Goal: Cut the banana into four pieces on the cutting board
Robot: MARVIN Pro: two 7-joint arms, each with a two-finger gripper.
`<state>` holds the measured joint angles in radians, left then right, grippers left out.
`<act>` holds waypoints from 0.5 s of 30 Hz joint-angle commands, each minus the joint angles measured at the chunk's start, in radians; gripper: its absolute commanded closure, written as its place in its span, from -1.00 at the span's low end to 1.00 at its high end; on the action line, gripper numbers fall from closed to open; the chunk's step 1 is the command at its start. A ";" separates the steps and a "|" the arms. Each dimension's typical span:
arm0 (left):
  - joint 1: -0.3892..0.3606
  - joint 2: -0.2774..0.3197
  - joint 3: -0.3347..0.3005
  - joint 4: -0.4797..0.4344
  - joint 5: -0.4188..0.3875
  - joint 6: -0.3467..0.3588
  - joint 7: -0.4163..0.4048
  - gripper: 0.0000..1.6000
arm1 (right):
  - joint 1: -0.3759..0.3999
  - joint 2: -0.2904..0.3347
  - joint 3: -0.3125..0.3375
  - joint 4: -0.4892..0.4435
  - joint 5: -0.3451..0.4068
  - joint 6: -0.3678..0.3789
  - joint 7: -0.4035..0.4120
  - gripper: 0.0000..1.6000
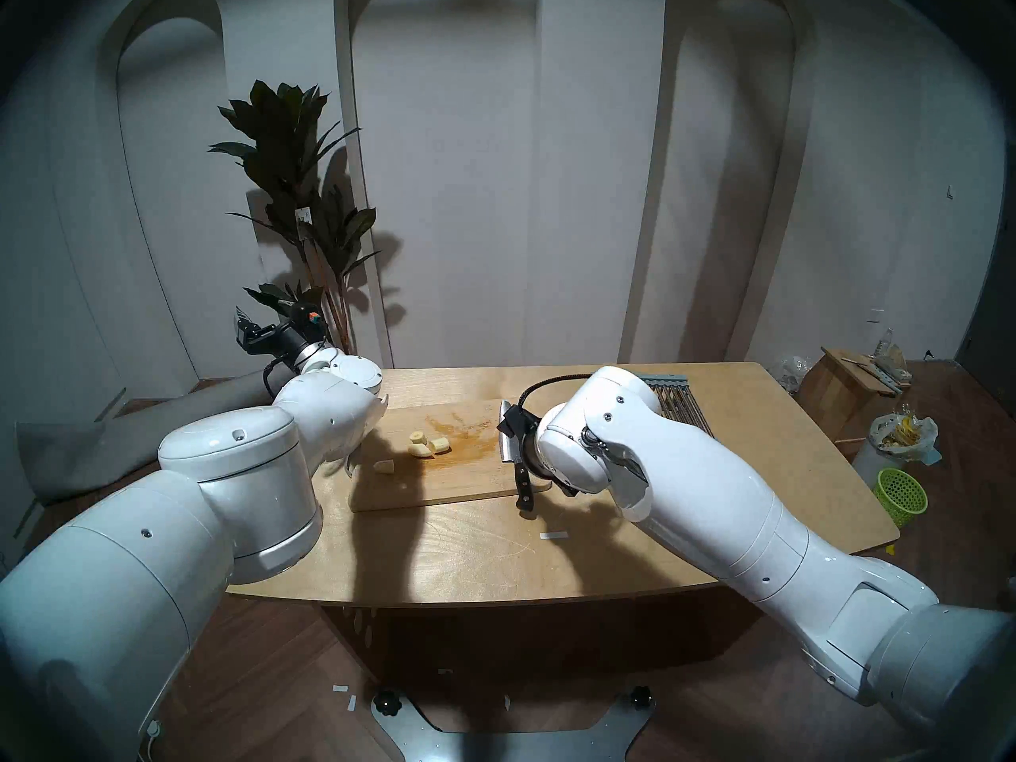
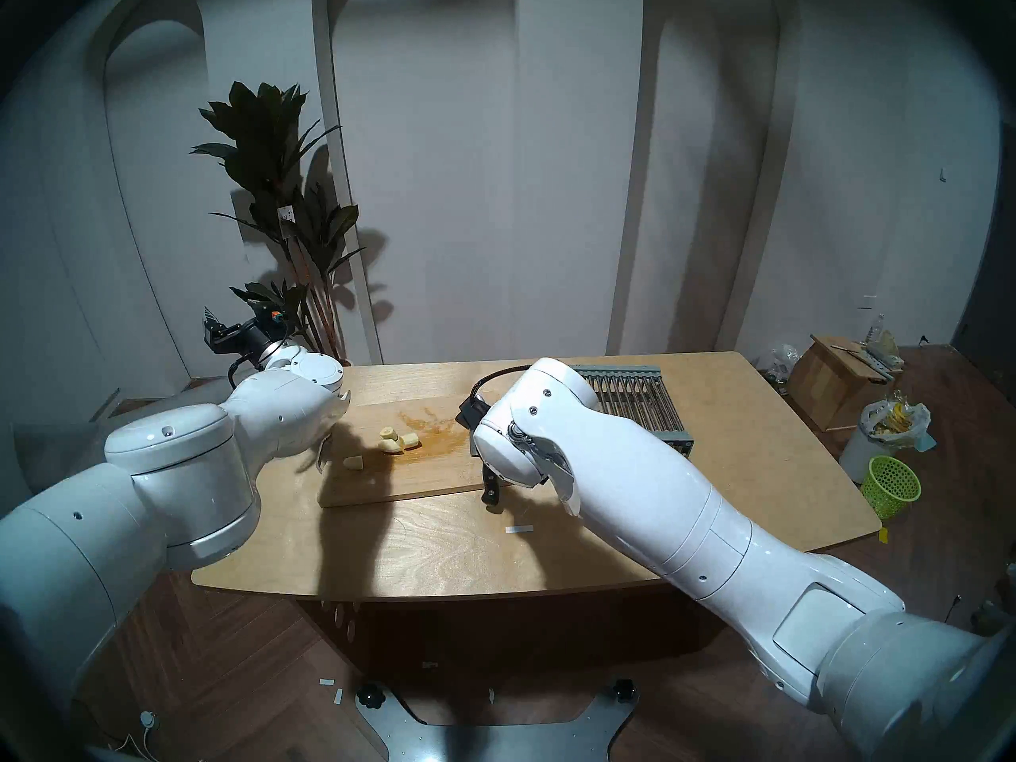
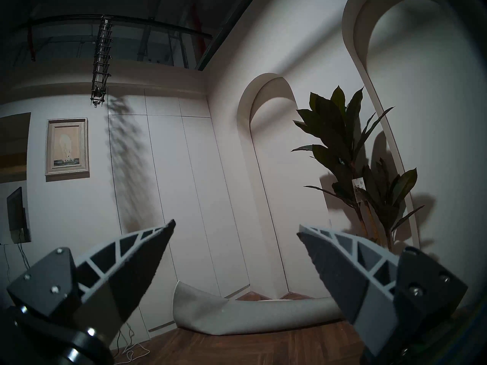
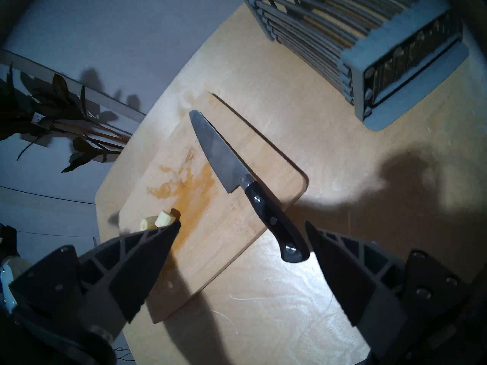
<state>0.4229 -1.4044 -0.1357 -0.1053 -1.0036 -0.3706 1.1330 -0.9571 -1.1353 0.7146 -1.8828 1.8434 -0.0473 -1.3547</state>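
4 pale cream banana chunks point(image 1: 423, 447) lie on the stained light-wood cutting board point(image 1: 467, 483). Black-handled steel knife point(image 4: 245, 185) rests at its right edge, handle overhanging the bench point(image 1: 495, 557). Left fingers point(image 3: 155, 240) and right fingers point(image 4: 158, 240) both spread apart, grasping nothing.

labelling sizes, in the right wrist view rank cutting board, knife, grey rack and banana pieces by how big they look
1. cutting board
2. grey rack, cut off by the frame edge, so unsure against the board
3. knife
4. banana pieces, partly hidden behind a finger

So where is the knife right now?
The knife lies flat at the right end of the cutting board, handle overhanging onto the table, below the open right gripper, right of the banana pieces.
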 commanded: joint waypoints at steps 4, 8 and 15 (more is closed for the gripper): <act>-0.029 0.011 0.009 0.003 0.010 0.001 0.011 -1.00 | 0.043 0.114 -0.009 -0.134 -0.147 0.027 -0.019 -1.00; -0.019 0.020 0.019 0.002 0.015 -0.005 -0.007 -1.00 | 0.050 0.145 -0.014 -0.152 -0.190 0.044 -0.022 -1.00; -0.006 0.062 0.022 0.002 0.010 -0.022 -0.041 -1.00 | 0.062 0.202 -0.014 -0.160 -0.254 0.073 -0.029 -1.00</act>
<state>0.4297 -1.3864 -0.1189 -0.1063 -0.9996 -0.3728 1.1224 -0.9230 -0.9995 0.6955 -2.0171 1.6516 0.0016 -1.3902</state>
